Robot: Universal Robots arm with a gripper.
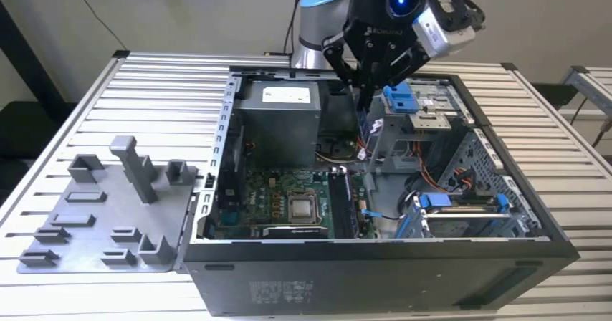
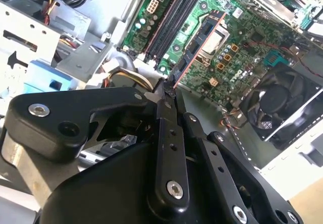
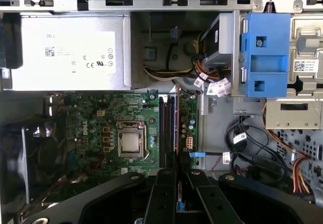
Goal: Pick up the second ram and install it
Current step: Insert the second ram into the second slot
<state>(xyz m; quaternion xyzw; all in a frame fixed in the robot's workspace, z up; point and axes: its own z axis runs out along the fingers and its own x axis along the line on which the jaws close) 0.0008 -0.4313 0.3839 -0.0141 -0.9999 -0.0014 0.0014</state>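
Slatted table, open case, fingers clamping ram

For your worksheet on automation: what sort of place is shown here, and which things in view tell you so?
Probably a robotics lab bench for computer assembly: an open computer case on a slatted metal table, a grey parts fixture beside it, and the gripper holding the second ram.

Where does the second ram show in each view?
Exterior view: the second ram hangs edge-on below the claw, over the open case.
Second wrist view: it juts from the claw over the motherboard.
First wrist view: a thin edge between the claw's fingers.
Shared landmark: the memory slots.
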